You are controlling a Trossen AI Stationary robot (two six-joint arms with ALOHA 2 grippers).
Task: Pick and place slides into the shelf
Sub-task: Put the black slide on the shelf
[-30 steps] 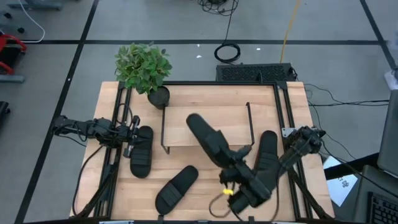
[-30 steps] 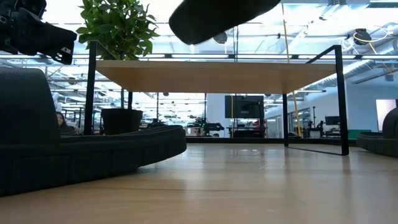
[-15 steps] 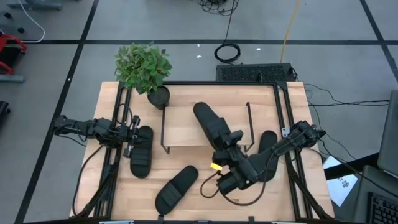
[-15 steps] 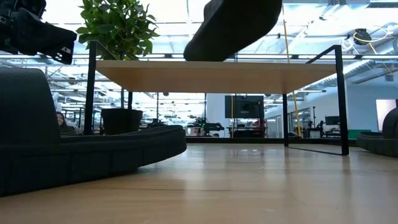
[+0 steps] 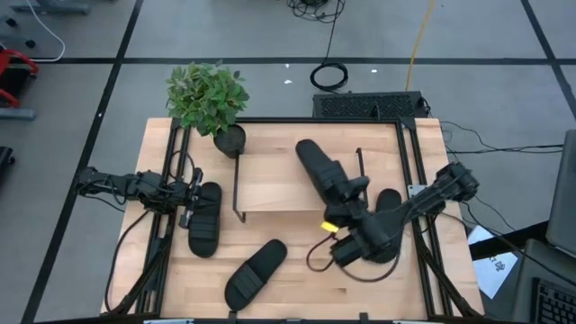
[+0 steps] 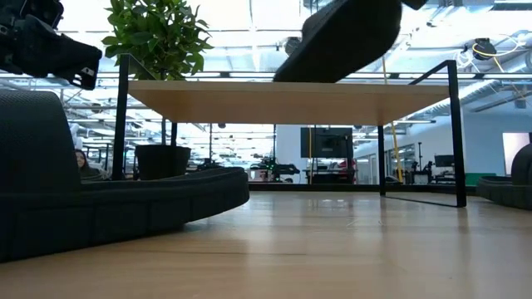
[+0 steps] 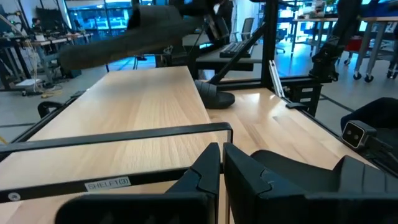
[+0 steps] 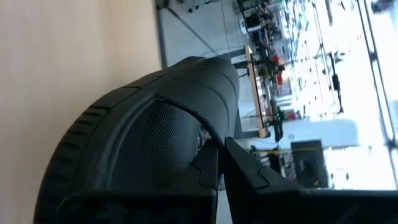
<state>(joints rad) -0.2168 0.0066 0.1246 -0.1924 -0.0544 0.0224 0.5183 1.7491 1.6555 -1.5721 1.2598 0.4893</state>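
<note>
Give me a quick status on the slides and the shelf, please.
Right pincer shut on a slide, held above the shelf. Left pincer shut, waiting by the slide at left. Two more on the table; shelf top bare.

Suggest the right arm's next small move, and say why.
Probably lower it: the right gripper is shut on a black ribbed-strap slide sandal hanging over the low light-wood shelf board, its low end at the board's top edge in the low view.
</note>
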